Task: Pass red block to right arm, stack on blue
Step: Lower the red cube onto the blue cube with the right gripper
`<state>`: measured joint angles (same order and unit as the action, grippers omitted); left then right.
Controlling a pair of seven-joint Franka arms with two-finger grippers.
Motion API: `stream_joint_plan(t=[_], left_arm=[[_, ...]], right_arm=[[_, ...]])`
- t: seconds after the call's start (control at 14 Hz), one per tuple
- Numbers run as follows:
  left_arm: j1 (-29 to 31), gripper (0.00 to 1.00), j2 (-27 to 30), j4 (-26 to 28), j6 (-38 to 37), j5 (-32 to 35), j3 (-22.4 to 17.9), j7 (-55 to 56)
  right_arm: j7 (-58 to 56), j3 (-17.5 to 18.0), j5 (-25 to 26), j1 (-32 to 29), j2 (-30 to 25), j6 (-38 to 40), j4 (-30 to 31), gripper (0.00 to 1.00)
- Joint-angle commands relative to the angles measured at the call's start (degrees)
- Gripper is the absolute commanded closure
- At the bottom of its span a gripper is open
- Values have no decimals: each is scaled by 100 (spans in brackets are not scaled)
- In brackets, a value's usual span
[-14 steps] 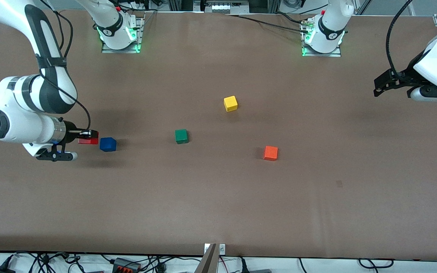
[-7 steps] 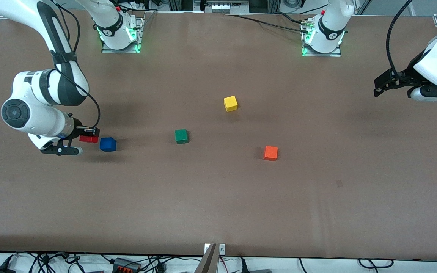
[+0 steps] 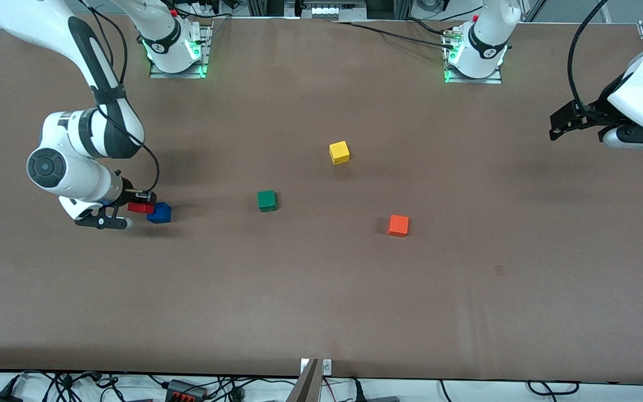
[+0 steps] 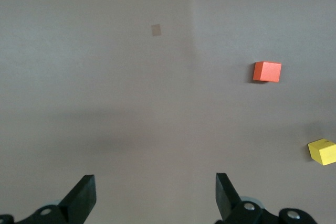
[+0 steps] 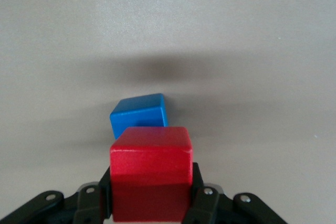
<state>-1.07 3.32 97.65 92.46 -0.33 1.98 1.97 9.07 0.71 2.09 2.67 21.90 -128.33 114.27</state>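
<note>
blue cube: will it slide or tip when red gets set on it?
Tipping looks unlikely: the blue cube sits flat and squat on the table. It seems small and light, so a sideways nudge from the red cube in the right hand would probably slide it. Rigid flat faces should stack fine.

Red block [image 3: 140, 207] in right gripper [image 3: 144, 202] over bench [image 3: 321, 301], just beside blue block [image 3: 160, 213] toward right arm's end; green cube [image 3: 267, 201], yellow cube [image 3: 339, 152], orange cube [image 3: 398, 225] mid-bench; left gripper [image 3: 559, 126] over left arm's end.
</note>
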Motion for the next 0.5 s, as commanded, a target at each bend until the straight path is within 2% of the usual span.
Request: stream_joint_plan(t=[0.0, 0.43], left_arm=[[10, 0, 72, -9, -105, -81, -13, 49], [10, 0, 72, -9, -114, -81, -13, 49]], right_arm=[[131, 34, -15, 49, 77, -113, -27, 100], [-316, 61, 11, 67, 78, -43, -45, 100]])
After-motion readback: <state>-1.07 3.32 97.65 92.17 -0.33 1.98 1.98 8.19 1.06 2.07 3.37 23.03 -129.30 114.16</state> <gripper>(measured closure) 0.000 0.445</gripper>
